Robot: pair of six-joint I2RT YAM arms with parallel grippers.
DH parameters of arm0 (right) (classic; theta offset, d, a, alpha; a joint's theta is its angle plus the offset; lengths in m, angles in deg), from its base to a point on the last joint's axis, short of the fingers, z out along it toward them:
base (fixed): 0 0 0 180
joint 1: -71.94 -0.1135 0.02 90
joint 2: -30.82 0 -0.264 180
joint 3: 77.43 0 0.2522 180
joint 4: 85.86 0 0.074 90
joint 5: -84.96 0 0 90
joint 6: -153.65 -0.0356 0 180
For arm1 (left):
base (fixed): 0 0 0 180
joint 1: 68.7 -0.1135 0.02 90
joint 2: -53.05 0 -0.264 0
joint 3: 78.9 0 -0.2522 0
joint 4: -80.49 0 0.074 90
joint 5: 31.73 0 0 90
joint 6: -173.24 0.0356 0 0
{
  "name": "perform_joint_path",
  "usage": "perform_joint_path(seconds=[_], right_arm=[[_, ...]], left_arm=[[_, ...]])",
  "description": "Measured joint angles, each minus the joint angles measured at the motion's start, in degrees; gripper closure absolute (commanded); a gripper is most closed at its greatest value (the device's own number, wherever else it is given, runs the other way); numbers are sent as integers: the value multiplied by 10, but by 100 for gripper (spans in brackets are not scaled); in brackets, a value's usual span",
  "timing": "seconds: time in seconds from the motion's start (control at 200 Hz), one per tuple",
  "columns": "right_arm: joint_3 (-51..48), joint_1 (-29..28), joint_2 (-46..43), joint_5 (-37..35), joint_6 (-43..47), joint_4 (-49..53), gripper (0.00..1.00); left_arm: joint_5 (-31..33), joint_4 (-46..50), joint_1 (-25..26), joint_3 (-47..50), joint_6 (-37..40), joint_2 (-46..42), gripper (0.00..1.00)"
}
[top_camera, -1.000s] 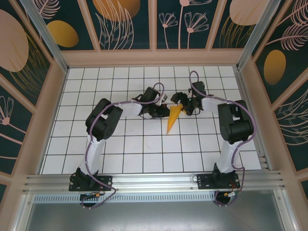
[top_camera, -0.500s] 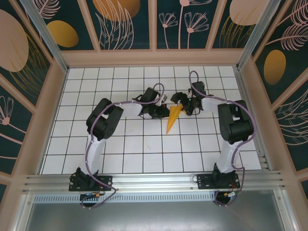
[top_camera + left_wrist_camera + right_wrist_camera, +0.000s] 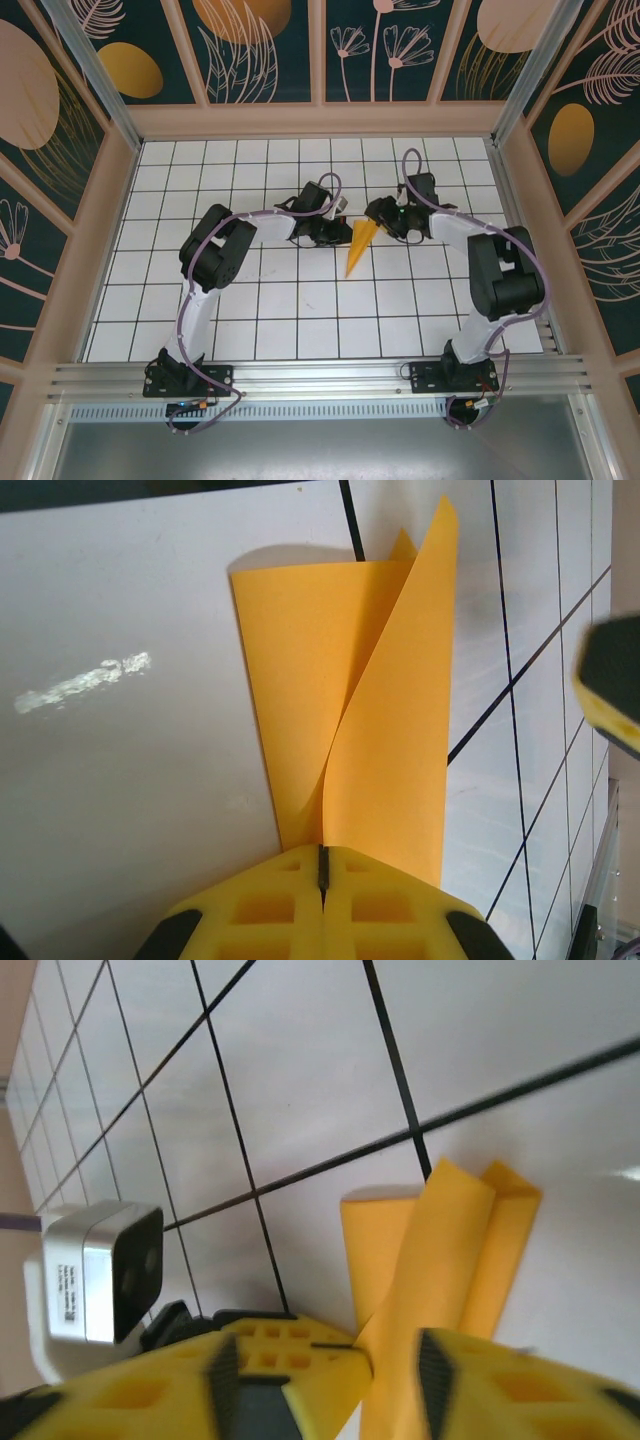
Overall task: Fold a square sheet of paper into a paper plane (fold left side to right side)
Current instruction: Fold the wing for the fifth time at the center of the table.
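- Since a second before, the right arm's elbow had swung outward to the right, and the right gripper (image 3: 379,214) had drawn its jaws in from wide to about half open above the broad end of the paper plane (image 3: 357,244).
- In the right wrist view the paper lay below the two yellow fingers (image 3: 290,1365), not between them.
- The left gripper (image 3: 322,858) stayed closed tight on the plane's fold.
- The plane lay in the same spot mid-table (image 3: 300,300), its tip pointing toward the arm bases.
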State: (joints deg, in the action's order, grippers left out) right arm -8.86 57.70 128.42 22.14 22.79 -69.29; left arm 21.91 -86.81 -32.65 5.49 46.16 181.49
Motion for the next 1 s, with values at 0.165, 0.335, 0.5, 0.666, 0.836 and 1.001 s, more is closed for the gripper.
perform_joint_path(seconds=[0.165,0.335,0.5,0.666,0.836,1.001], right_arm=[[-60,-5,-15,13,-17,-12,92],[-70,-21,-14,16,-28,-20,95],[-70,-28,-13,16,-30,-35,96],[-63,-30,8,16,-30,-39,96],[-57,-31,28,16,-29,-40,96],[-52,-31,35,15,-25,-39,96]], left_arm=[[0,0,0,0,0,0,100],[2,0,0,0,0,0,100],[4,0,0,0,0,0,100],[5,0,0,0,0,0,100],[7,0,0,0,0,0,100],[9,1,0,0,0,0,100]])
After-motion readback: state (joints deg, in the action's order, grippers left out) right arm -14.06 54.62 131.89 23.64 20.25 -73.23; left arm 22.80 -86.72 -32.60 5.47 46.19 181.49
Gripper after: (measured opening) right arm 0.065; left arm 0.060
